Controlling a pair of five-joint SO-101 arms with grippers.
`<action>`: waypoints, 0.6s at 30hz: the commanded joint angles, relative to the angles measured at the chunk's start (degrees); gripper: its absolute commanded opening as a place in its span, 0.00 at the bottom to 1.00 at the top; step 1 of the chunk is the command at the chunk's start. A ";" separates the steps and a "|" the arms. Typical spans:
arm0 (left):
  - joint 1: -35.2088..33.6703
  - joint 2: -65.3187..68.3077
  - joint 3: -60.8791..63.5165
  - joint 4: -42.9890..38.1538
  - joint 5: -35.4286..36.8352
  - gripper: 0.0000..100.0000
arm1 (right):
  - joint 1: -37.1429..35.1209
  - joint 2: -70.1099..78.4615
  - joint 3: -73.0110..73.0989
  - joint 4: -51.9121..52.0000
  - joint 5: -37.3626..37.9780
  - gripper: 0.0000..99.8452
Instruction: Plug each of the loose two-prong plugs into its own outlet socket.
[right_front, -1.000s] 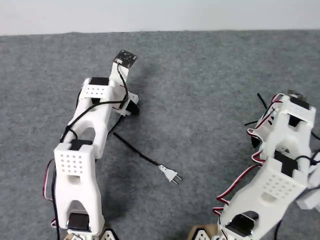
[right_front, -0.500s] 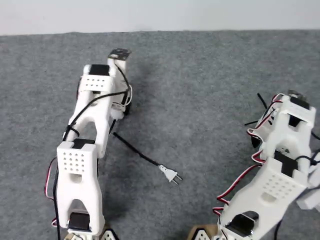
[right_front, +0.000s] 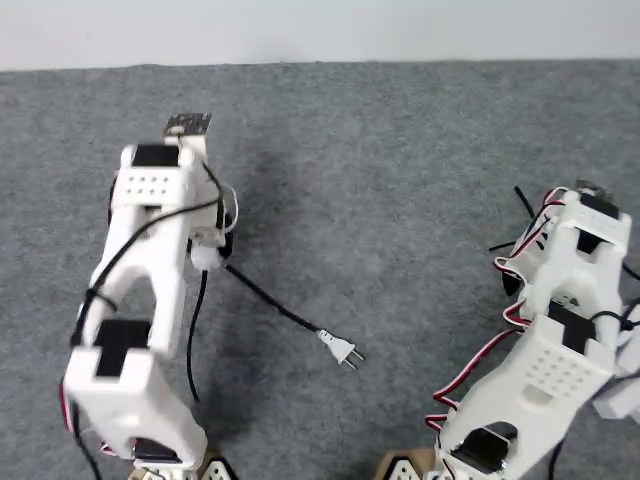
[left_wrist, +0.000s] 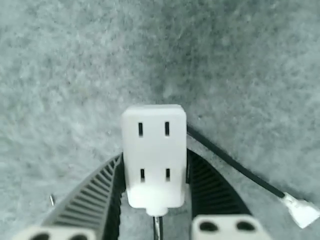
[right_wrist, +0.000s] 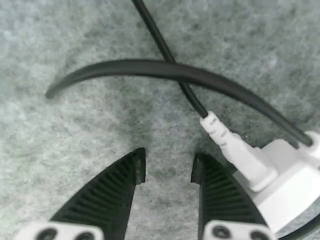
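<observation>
My left gripper (left_wrist: 154, 161) is shut on a white outlet block (left_wrist: 154, 150) that has two pairs of empty slots facing the camera. A black cord (left_wrist: 230, 162) runs past it to a loose white two-prong plug (left_wrist: 302, 212). In the high view that plug (right_front: 341, 349) lies on the grey carpet between the arms, prongs pointing right. My right gripper (right_wrist: 168, 165) stands open just above the carpet with nothing between its fingers. Beside it, a white plug (right_wrist: 235, 150) sits in a second white outlet block (right_wrist: 290, 185).
Two black cords (right_wrist: 165, 70) cross on the carpet ahead of the right gripper. The left arm (right_front: 150, 250) stretches along the left side of the grey carpet (right_front: 400, 180), and the right arm (right_front: 560, 300) is folded at the right edge.
The left arm has swung to the left, carrying its gripper with it. The loose plug and the right arm have stayed where they were.
</observation>
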 joint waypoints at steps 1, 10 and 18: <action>-0.09 -14.77 21.32 -14.15 3.69 0.01 | -1.80 -0.31 0.00 -1.54 0.79 0.14; 0.53 -20.57 43.30 -29.27 0.62 0.01 | -1.80 -0.31 0.00 -1.45 0.62 0.14; 3.87 -24.09 50.95 -35.78 1.14 0.14 | -1.54 -0.31 0.00 -1.36 0.53 0.14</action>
